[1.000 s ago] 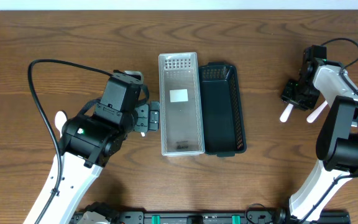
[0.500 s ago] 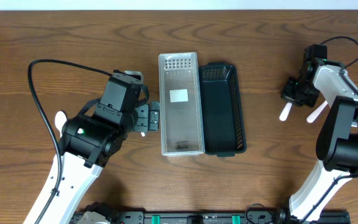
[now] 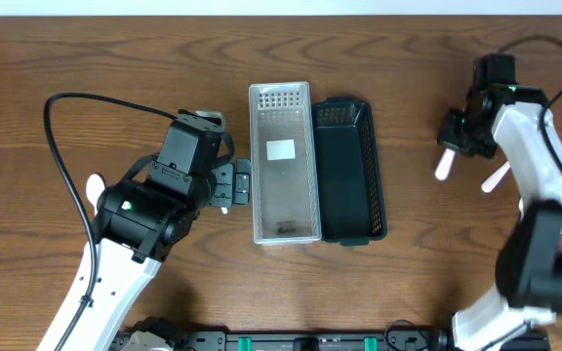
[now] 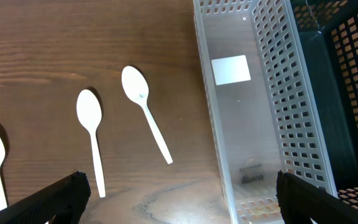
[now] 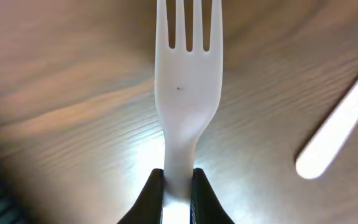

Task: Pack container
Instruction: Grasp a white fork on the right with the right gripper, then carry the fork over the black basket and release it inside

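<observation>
My right gripper is shut on a white plastic fork and holds it above the table at the right. Another white utensil handle lies on the wood to its right. A clear perforated bin and a black perforated bin stand side by side at centre. My left gripper is open and empty, left of the clear bin. Three white spoons lie on the wood under it.
A white label lies on the clear bin's floor. A black cable loops over the table at the left. One spoon end shows beside the left arm.
My right gripper has lifted and shifted slightly away with the fork. The left arm has not moved.
</observation>
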Action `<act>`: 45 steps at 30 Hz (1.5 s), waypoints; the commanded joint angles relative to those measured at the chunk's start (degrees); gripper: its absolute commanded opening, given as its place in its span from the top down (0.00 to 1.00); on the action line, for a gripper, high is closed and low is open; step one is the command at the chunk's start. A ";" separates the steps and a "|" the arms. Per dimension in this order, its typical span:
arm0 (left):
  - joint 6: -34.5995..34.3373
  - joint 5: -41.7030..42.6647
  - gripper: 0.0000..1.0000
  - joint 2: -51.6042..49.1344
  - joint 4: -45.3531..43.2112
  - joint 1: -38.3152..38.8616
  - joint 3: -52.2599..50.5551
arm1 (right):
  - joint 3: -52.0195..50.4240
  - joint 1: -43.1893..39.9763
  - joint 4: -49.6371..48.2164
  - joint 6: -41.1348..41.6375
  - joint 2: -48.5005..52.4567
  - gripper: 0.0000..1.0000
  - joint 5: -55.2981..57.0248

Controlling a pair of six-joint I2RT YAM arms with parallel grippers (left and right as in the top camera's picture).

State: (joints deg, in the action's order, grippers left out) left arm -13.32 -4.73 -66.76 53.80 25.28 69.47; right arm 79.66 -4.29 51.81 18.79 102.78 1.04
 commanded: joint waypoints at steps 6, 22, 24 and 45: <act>-0.31 -0.70 0.02 -0.22 0.20 -0.24 0.79 | 0.28 15.61 1.99 0.22 -13.33 0.99 -5.14; -0.28 -0.70 0.02 -0.22 0.20 -0.24 0.79 | 0.15 29.24 0.66 0.50 3.37 0.73 -4.33; -0.26 -0.70 0.02 -0.22 0.20 -0.24 0.79 | 0.74 29.07 0.17 -1.11 2.51 0.57 -4.28; -0.28 -0.70 0.02 -0.22 0.37 -0.24 -0.13 | 10.86 -14.47 5.25 2.82 -5.64 0.31 -3.87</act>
State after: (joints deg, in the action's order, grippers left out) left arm -13.32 -4.73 -66.76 53.82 25.28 69.47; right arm 91.44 -14.33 57.23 20.47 93.43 -2.72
